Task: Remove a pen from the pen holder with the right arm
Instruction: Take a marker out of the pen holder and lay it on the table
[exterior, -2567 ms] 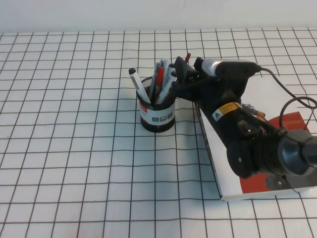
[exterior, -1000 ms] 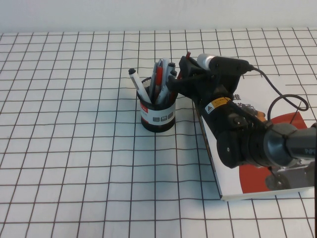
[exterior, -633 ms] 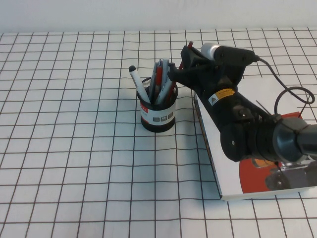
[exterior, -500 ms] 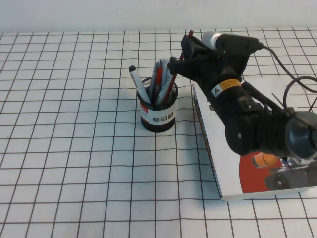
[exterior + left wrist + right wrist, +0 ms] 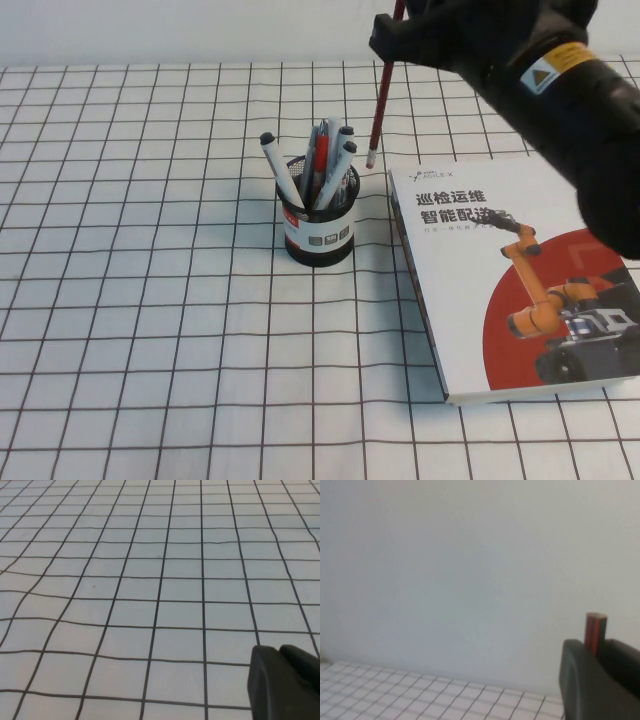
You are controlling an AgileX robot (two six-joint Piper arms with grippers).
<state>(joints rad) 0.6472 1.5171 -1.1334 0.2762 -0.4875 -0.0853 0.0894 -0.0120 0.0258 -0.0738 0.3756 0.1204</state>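
Black holder (image 5: pixel 317 228) holds pens (image 5: pixel 322 160); right gripper (image 5: pixel 397 32) clamps pen (image 5: pixel 378 100).

Right arm (image 5: pixel 560 90): black, reaching in from the right, high above the desk (image 5: pixel 150 300), wrist near the top edge of the high view. Right pincer (image 5: pixel 396 28): clamped on a red pen (image 5: pixel 378 100) near its upper end. The pen hangs nearly upright, lower tip free. Left pincer (image 5: pixel 283 680): outside the high view. Its dark tip shows low over the desk in its own wrist view.
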